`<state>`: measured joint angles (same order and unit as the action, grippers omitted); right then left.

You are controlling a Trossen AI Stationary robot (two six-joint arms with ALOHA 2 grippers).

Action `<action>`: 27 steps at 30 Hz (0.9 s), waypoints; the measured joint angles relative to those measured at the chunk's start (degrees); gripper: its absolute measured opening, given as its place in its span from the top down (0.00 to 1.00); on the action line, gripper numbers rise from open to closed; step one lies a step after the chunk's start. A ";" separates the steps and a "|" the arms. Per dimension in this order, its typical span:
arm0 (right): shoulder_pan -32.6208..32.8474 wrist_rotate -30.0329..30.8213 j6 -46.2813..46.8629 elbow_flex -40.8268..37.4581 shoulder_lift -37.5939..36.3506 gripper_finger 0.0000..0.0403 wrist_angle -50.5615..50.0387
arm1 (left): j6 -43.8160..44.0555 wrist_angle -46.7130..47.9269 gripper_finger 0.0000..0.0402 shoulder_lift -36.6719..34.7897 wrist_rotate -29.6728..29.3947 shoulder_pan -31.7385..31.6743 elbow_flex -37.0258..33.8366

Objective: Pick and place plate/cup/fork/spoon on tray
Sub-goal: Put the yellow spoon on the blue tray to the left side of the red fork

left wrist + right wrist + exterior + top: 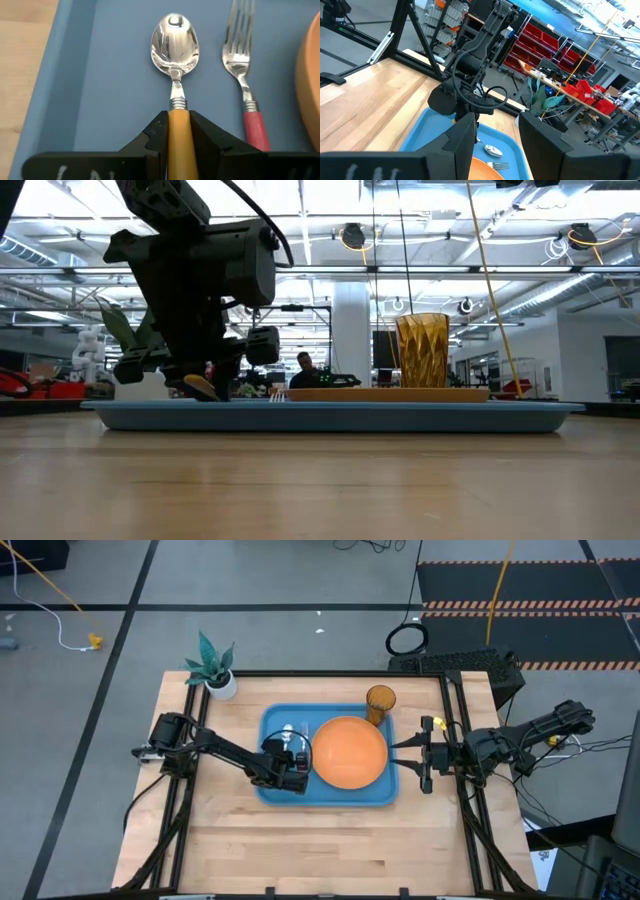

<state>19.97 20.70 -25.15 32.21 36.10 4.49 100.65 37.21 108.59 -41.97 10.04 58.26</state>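
The blue tray (275,790) lies mid-table. On it are the orange plate (348,752), the amber cup (380,702) at its far right corner, the red-handled fork (242,65) and the orange-handled spoon (175,40). The fork lies flat on the tray floor between the spoon and the plate. My left gripper (290,768) is low over the tray's left part, shut on the spoon. My right gripper (415,753) is open and empty high above the tray's right rim. My left gripper pinches the spoon's orange handle (178,125) between its two fingers (156,131), just behind the metal neck. The fingers come slanting down from the table's near side and lie along the spoon. The bowl points to the far edge, low over the tray floor; whether it rests there I cannot tell.
A white pot with a green plant (218,672) stands at the table's far left corner. Black frame rails (455,710) run along the table's sides. Bare wood (320,850) lies between the tray and the near edge.
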 joint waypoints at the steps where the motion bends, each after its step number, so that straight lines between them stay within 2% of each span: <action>1: 0.00 0.01 0.00 0.00 0.00 0.64 0.00 | 0.40 0.22 0.83 0.14 0.00 0.00 0.00; 10: 0.00 0.01 0.00 -0.02 -0.02 0.64 0.02 | 0.24 0.09 0.83 0.16 0.57 0.00 0.00; 16: 0.00 0.01 0.00 -0.02 -0.02 0.64 0.01 | 0.26 0.06 0.82 0.16 3.01 0.00 0.00; 27: 0.00 -0.01 0.00 -0.02 -0.02 0.64 0.04 | 1.45 0.13 0.67 0.16 3.15 -0.28 0.00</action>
<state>19.97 20.69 -25.15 32.18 36.07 4.54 102.10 37.34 108.75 -38.82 9.76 58.26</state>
